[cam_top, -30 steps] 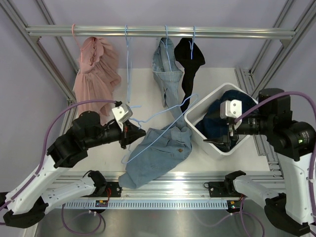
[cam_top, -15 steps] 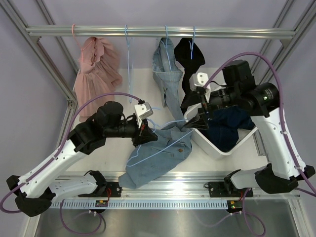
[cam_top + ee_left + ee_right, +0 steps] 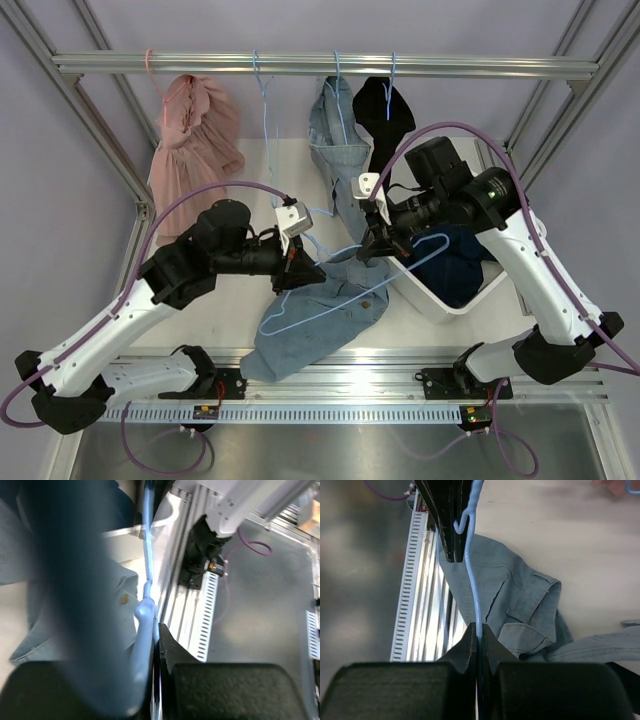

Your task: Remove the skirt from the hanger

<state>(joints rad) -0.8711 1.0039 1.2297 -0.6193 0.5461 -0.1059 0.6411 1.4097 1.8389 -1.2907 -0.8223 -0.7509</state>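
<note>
Half done at a guess: left fingers [image 3: 172, 652] and right fingers [image 3: 466, 647] both pinched shut on thin light-blue wire hanger [image 3: 473, 587], held over pale denim skirt [image 3: 312, 338] crumpled on white worktop [image 3: 560, 525]. No fabric's still hooked; letting go with the left fingers remains.

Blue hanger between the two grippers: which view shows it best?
Top external: the whole wire outline of the blue hanger shows, with the left gripper and right gripper each shut on it, over the denim skirt. Left wrist gives only a blurred stretch of wire; right wrist, one sharp strand entering its gripper.
</note>
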